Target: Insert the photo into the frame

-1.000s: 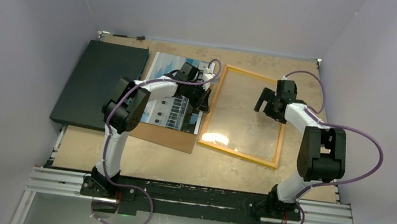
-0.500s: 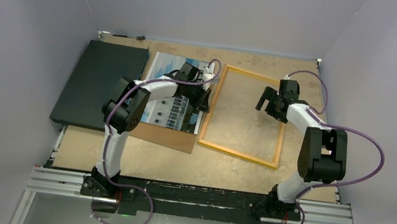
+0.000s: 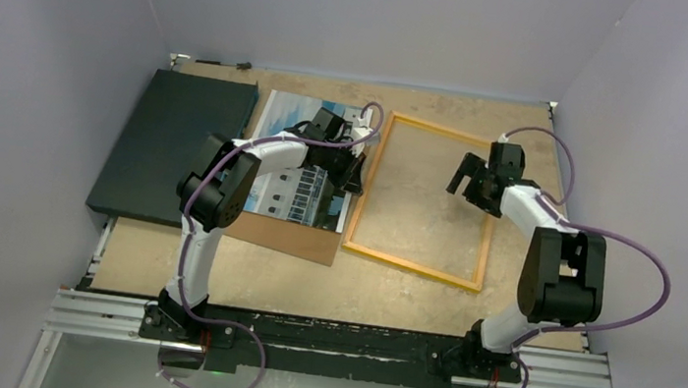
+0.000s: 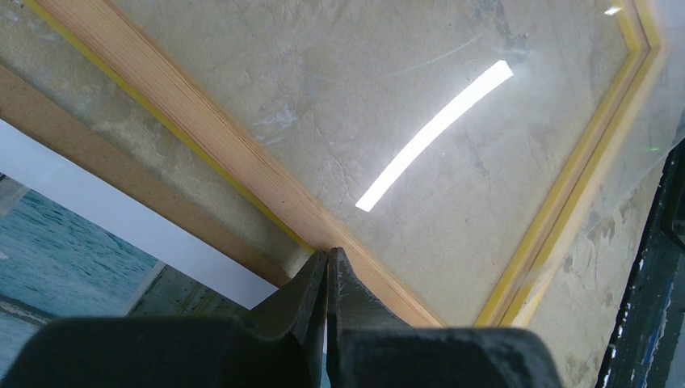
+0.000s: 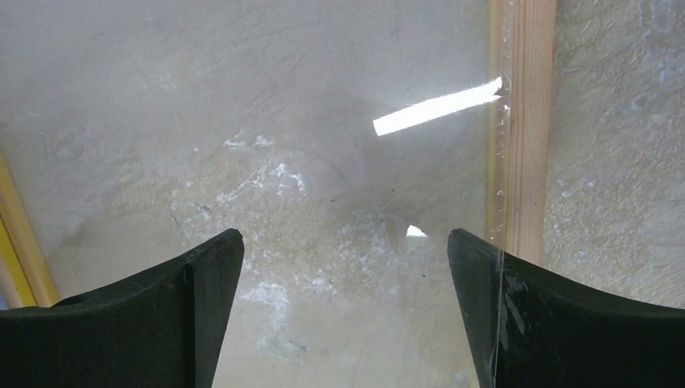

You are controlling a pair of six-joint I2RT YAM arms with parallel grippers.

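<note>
One photo [image 3: 282,115], one frame [image 3: 415,266], two arms: left claw [image 4: 327,259] clenched, right claw [image 5: 346,238] released.

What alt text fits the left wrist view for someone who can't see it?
The shut left tool points its tips at the wood-toned rail of the frame, whose clear pane reflects a bright light streak. The photo lies lower left on a brown backing board.
</note>
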